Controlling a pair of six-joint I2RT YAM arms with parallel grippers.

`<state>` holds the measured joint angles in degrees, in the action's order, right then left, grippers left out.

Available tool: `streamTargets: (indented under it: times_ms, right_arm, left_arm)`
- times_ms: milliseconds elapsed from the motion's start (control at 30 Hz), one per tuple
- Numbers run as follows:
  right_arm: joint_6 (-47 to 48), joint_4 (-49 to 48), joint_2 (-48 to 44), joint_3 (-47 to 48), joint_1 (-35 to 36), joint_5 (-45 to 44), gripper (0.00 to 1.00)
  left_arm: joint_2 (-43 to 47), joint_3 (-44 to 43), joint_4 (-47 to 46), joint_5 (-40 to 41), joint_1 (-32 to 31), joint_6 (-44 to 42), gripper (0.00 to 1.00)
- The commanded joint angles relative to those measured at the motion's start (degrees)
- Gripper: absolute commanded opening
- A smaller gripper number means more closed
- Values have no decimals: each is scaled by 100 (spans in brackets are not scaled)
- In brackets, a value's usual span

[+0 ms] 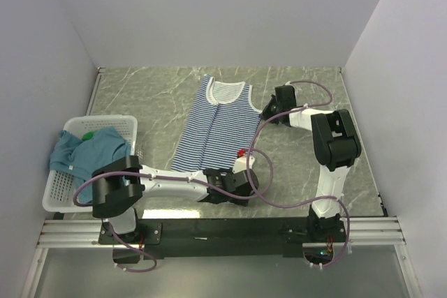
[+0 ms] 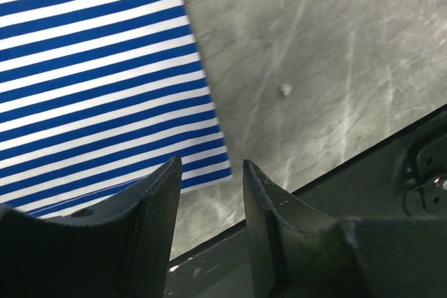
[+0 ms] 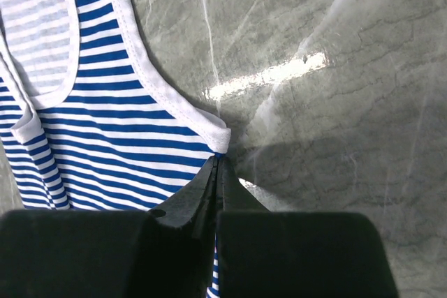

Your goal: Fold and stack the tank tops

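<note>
The striped tank top (image 1: 213,127) is laid flat mid-counter (image 1: 293,165). Its side edge below the armhole is grasped by the clenched right gripper (image 3: 218,162). The left gripper (image 2: 209,165) is held released beside the hem corner.

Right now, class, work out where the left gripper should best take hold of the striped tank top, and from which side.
Probably the near hem corner of the striped tank top, on the side the right gripper pinches below the armhole. Come in low from the near edge: the cloth lies flat, that corner borders bare table, and the open left gripper faces it.
</note>
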<state>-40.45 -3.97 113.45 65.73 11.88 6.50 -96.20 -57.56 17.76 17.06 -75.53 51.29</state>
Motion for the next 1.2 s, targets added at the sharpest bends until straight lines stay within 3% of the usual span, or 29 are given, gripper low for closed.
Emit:
streamTargets:
  times_ms: [0, 500, 600, 767, 1167]
  right_arm:
    - [-33, -192, -86, -149, -63, -44, 0]
    - [-42, -219, -209, -298, -63, 0, 0]
    - [-60, -227, -235, -333, -54, -17, 0]
    - [-25, -69, -402, -377, -63, -88, 0]
    - [370, 783, -1324, -684, -80, -861, 0]
  left_arm:
    - [-161, -370, 104, 386, -129, 127, 46]
    - [-742, -677, 368, 711, -454, 294, 37]
    - [-830, -783, 614, 860, -515, 391, 29]
    - [-716, -906, 861, 1124, -630, 496, 1]
    - [724, 43, -255, 492, -858, 637, 1]
